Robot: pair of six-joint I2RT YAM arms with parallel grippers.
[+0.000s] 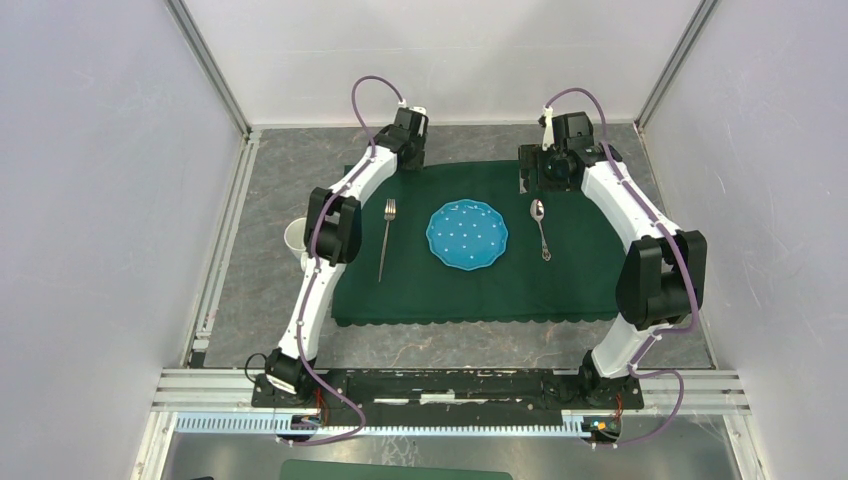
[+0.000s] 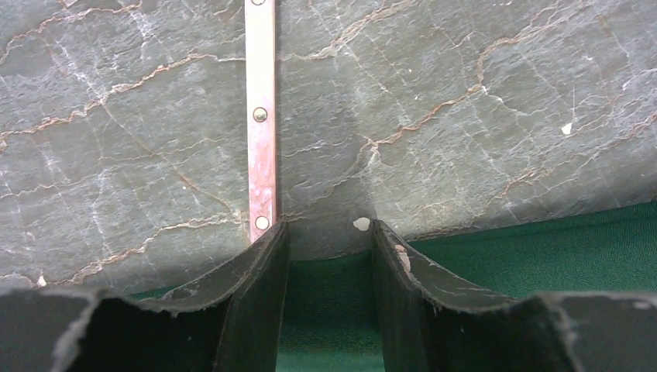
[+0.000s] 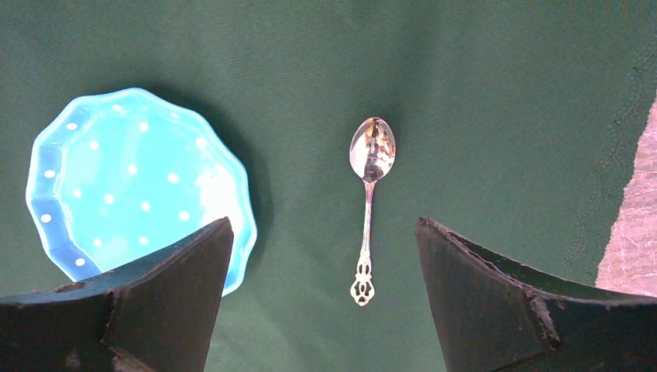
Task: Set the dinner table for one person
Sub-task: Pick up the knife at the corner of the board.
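The dinner table is dark grey stone with pale veins, and a dark green cloth covers its middle. On the cloth lie a blue white-dotted plate, a fork to its left and a spoon to its right. My left gripper sits low at the cloth's far edge, open and holding nothing. Above the cloth, my right gripper hangs wide open. In its wrist view the spoon lies below and between the fingers, the plate to the left.
A white cup stands on the stone left of the cloth, partly hidden by my left arm. A narrow pinkish strip with rivets, likely a knife's handle, lies on the stone beyond the cloth. White walls enclose the table on three sides.
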